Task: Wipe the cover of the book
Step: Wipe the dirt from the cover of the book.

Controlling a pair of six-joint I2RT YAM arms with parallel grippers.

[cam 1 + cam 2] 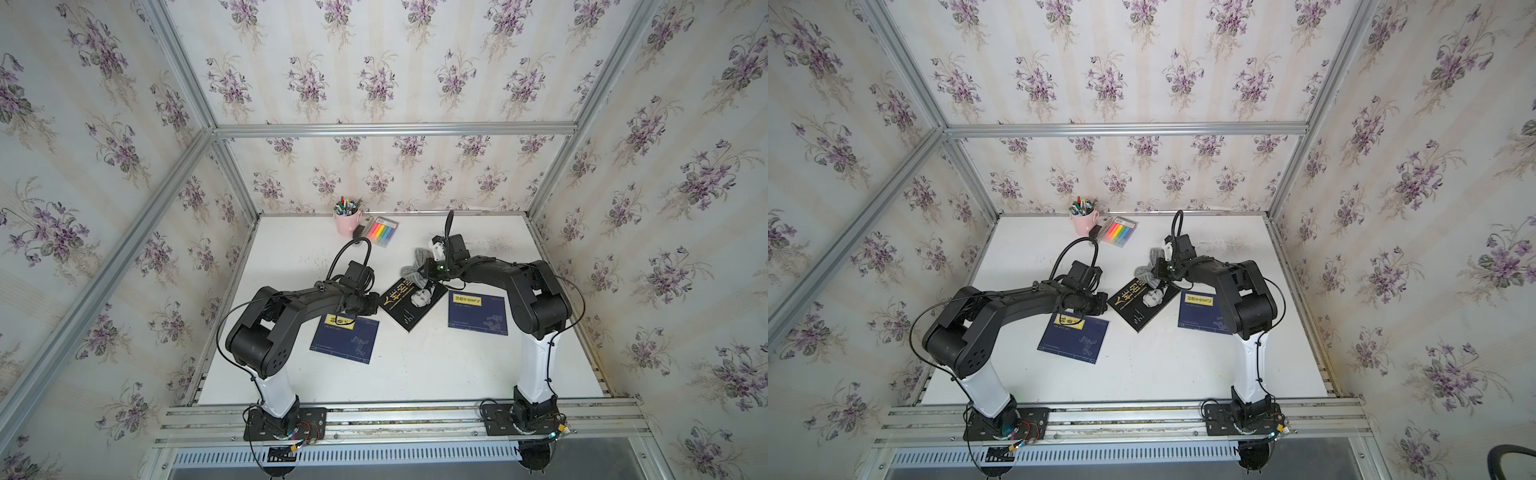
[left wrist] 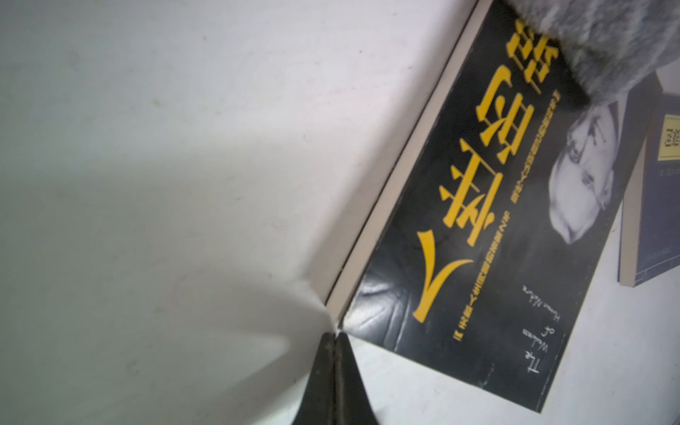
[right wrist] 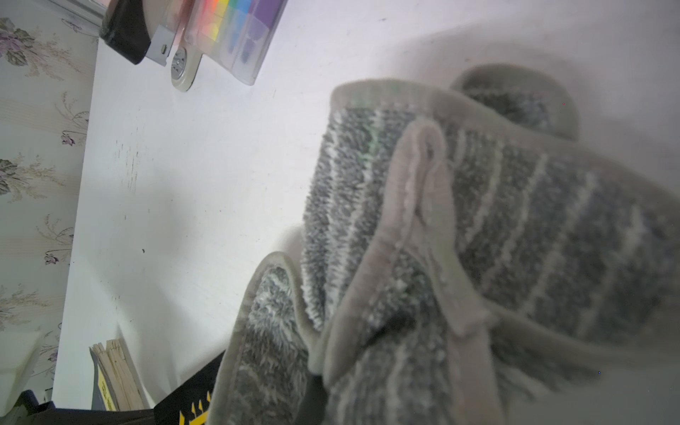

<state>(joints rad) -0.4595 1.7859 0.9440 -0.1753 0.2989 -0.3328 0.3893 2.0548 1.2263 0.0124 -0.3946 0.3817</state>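
Although both top views place the black book askew at mid-table, between the left blue book and the right blue book, they hide my fingertips beneath my own wrists.

Left wrist view: my left claw is pressed together and empty. Its tips sit just beside one creased corner of the black book; I cannot tell whether they touch it. This view most sharply resolves the yellow title characters and the grey portrait on the cover.

Right wrist view: my right claw is pinching the striped cloth, which bunches around one dark finger and fills most of the picture. Only a sliver of the black cover shows below it.

Top views add what that close view lacks: the cloth drapes over the book's far corner. The pink pen cup and the highlighter pack stand close together, at the table's rear edge.
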